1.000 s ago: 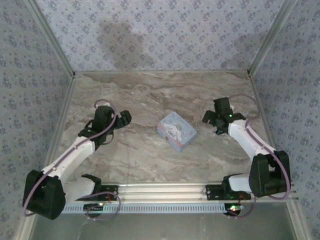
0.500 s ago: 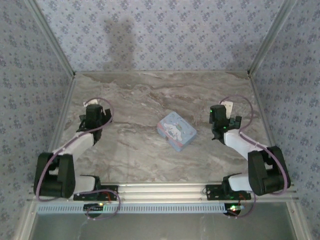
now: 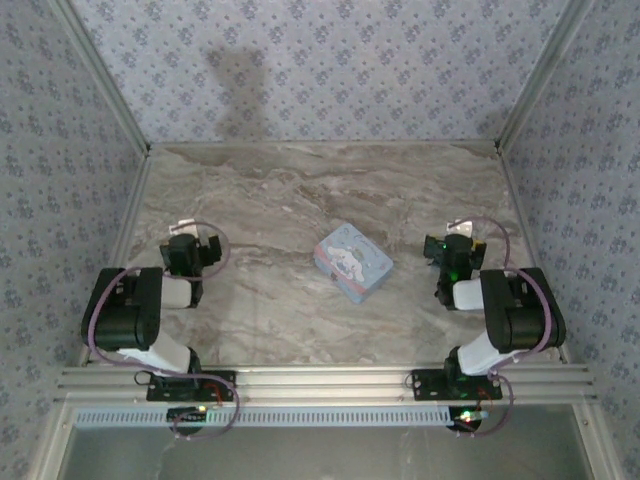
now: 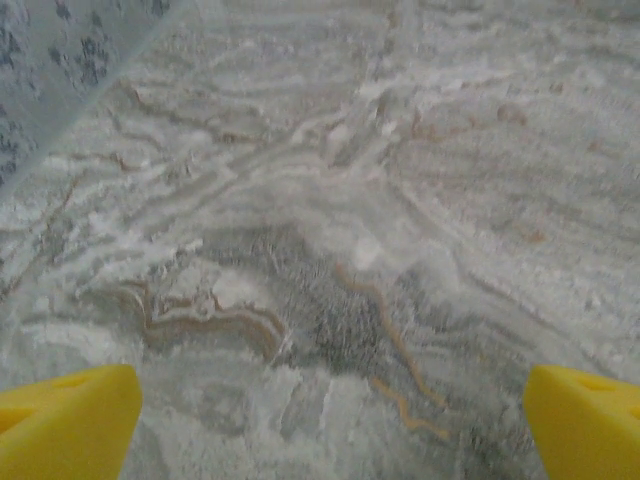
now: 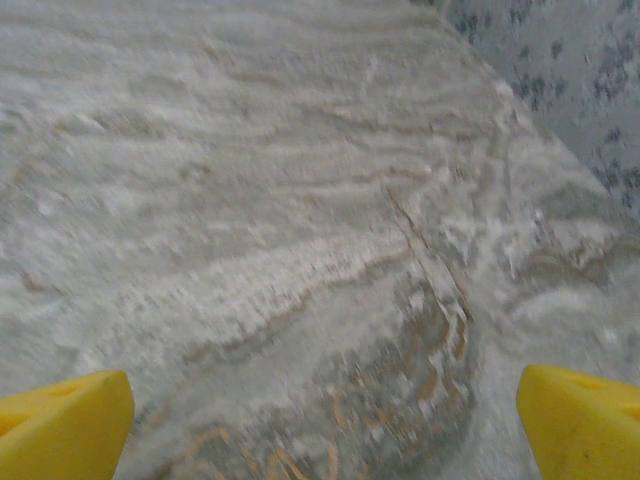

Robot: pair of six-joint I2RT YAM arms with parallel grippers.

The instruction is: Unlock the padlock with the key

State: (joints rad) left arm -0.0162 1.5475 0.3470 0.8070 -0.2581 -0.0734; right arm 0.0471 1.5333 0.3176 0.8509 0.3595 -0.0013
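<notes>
From above, the pale blue cartoon tin point(image 3: 353, 261) sits mid-table on the marble point(image 3: 300, 180), well apart from the left gripper point(image 3: 190, 240) and right gripper point(image 3: 457, 242). Its padlock is too small to make out. Each wrist view has yellow fingertips point(image 4: 65, 425) far apart over bare stone (cut off at the bottom corners), so both grippers stand wide.

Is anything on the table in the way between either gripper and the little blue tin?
Nothing visible. Bare table lies between the left gripper and the tin, and likewise on the right gripper's side. Both grippers are open and stand apart from the tin.
</notes>
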